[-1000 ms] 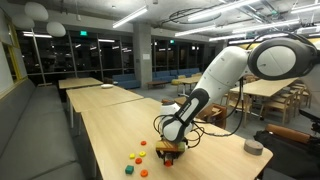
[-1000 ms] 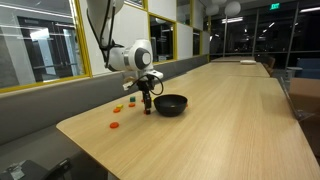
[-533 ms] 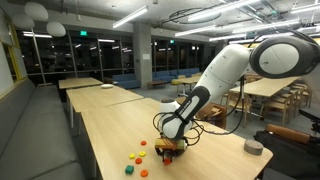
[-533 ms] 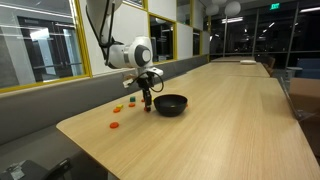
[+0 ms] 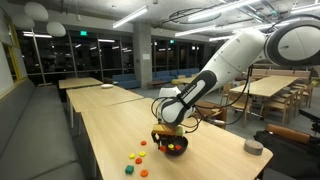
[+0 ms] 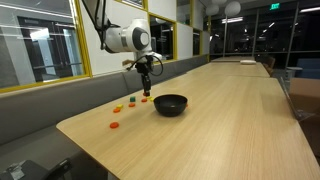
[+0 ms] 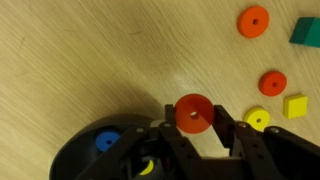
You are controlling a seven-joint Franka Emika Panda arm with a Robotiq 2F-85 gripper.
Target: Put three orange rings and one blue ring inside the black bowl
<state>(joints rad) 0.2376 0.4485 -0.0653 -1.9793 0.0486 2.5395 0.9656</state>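
The pincer is clamped on an orange ring, its two fingers pressing the thin outer edge from either side, so the hold looks slight. A small twist or jolt could let the ring pivot or squirt out. In the wrist view the ring hangs over bare counter just beside the black bowl, not over its mouth. Let go here, it would likely land on the wood and roll off on edge. An exterior view shows the pincer raised clear of the counter beside the black bowl, and a drop from that height could bounce the ring off the rim or back out. A low sideways carry risks knocking the light bowl and shifting it. The blue ring and a yellow one already lie inside; part of the bowl is hidden behind the pincer body, so the count could be misjudged. Further out, two orange rings lie loose, one near a yellow ring that could be taken by mistake.
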